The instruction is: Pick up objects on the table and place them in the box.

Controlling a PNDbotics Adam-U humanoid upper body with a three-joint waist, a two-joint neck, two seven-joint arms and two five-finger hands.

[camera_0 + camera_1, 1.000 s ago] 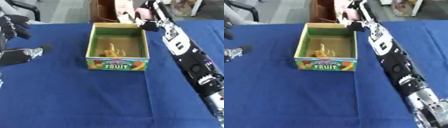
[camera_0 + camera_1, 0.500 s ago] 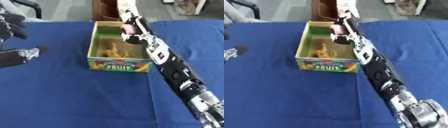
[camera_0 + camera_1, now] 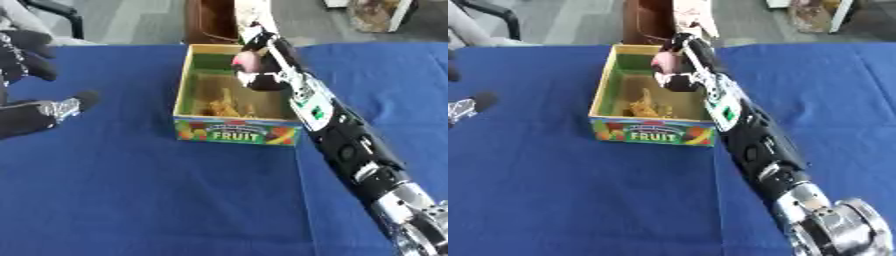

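Pink object (image 3: 245, 61), small and rounded, is in my right hand (image 3: 261, 65), fingers curled round it, held above the far right part of the box (image 3: 604, 98). Can't tell what the object actually is, only a pink blob against the black fingers. My right arm reaches in from the lower right and runs diagonally across the blue table (image 3: 131, 190) to the box, lying along its right wall.

The box is open-topped, with green inner walls and a FRUIT label on the near face. Inside sits a yellow item (image 3: 646, 104), spiky in outline, near the middle of the floor, so I judge at least one object is already placed. The pink one is not down yet; it hangs over the opening, above the rim level as far as I can tell.

My left hand (image 3: 26, 55) shows at the left edge, well apart from the box, fingers partly bent and holding nothing that I can see. A silver joint shows on my right arm lower down.

What's left: I'd say the release of the pink object into the box. On the blue cloth around the box I see no other loose objects in either eye view, so this may be the last one, though the table's edges are cut off.
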